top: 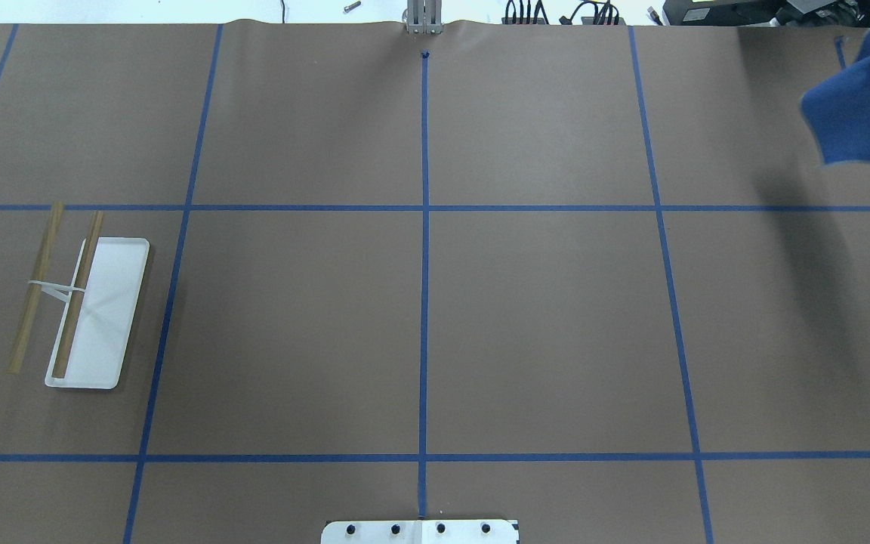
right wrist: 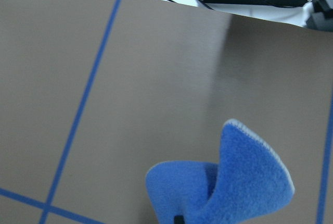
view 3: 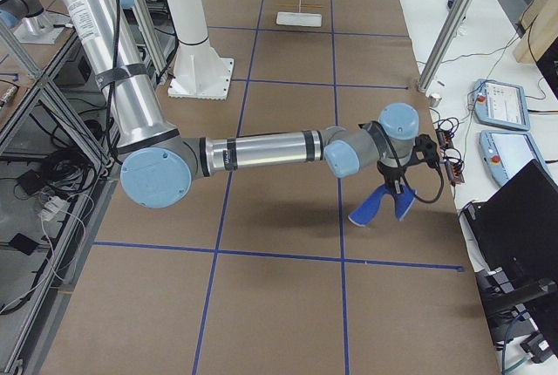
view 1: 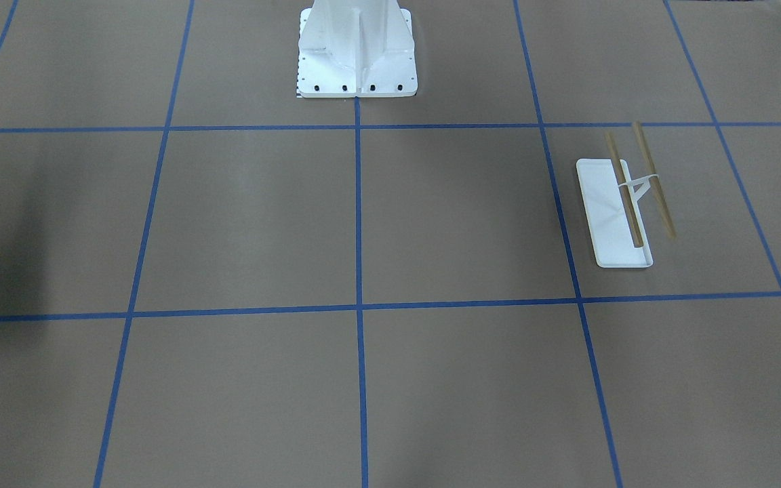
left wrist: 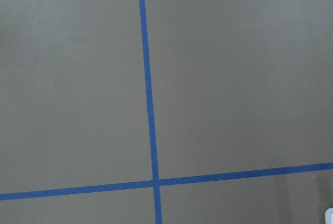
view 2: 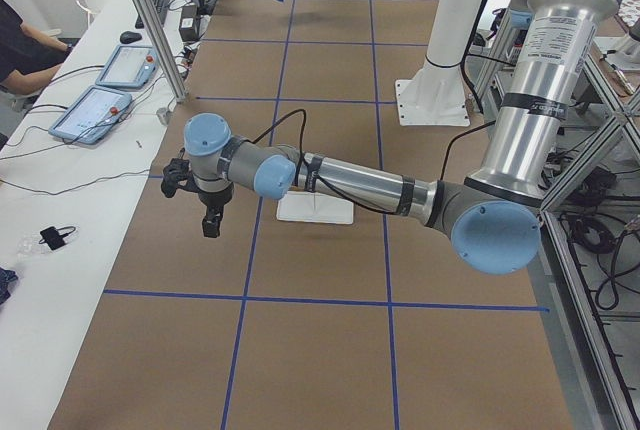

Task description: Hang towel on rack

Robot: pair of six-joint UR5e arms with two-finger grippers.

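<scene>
My right end effector (view 3: 394,190) is pinched closed on one corner of the towel (top: 858,113), which hangs blue side out above the far right corner of the bench (top: 541,317). The rack (top: 114,302) stands well apart, on the bench's left side. Blue tape lines (top: 424,302) cross the bench between them, and the white bolted pedestal (view 1: 358,47) sits at the robot's edge. The left end effector (view 2: 211,228) hovers above the bench; it is fully open.
</scene>
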